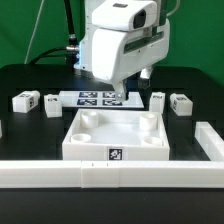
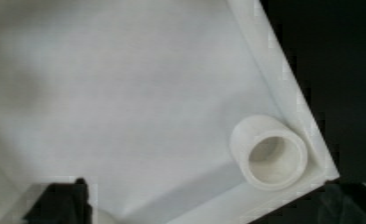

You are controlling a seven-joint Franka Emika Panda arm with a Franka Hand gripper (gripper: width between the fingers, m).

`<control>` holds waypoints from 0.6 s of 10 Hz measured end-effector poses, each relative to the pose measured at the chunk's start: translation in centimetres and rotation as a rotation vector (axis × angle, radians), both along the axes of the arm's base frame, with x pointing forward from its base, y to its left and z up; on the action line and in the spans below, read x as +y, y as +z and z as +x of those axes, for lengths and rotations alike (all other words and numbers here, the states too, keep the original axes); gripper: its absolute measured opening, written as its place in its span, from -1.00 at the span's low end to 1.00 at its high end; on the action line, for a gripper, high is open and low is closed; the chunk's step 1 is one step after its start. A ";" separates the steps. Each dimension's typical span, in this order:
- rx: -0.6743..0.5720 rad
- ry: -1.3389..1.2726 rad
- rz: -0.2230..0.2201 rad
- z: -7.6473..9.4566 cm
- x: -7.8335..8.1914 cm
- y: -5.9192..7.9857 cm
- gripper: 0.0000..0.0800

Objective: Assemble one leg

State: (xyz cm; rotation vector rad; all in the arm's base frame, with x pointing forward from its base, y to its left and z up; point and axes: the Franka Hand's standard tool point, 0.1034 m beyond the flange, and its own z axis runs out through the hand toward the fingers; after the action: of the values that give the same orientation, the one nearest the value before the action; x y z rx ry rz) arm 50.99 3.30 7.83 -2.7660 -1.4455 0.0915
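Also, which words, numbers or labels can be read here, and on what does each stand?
None: no word, number or brand is readable.
Only black-and-white square tags, patterns without text: on the tray, the legs and the marker board.
Wrist view: no text.

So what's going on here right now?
The Panda arm's gripper hovers over the large white square tray-like piece, and its wrist camera looks at one round corner socket. It holds nothing that I can see. The small white tagged block legs lie untouched on the black table, on both sides.
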 end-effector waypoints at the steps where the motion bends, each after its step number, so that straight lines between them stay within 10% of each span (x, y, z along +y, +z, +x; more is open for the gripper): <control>1: 0.000 0.000 0.000 0.0 0.0 0.0 0.63; 6: -0.189 0.289 0.023 -1.8 0.5 -2.4 0.63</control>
State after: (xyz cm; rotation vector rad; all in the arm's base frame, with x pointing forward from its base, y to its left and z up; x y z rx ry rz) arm 49.16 3.77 5.45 -2.5878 -1.8701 -0.1870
